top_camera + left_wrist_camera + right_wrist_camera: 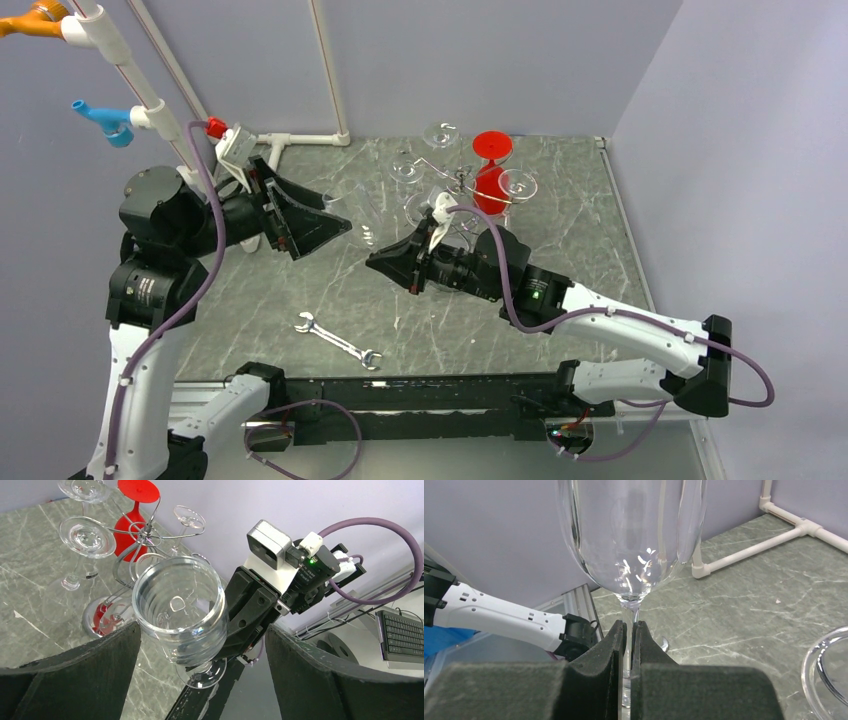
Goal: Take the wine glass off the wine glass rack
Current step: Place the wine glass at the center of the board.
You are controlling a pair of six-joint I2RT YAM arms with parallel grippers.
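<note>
right claw [629,632] clamped on wine glass [631,535] stem, left claw [338,218] spread apart; glass judged clear of wine glass rack [95,621]; handover to left claw needed next.

White links, black joints on left arm [150,290] and right arm [620,320]; purple cable [370,521] along each. Black pads [594,680] on right gripper [629,630], apparently foam.

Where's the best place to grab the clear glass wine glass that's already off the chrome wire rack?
Grip the clear wine glass by its thin stem, just under the bowl, side-on, as the right gripper does. The bowl looks too wide and smooth for a sure pinch.
</note>
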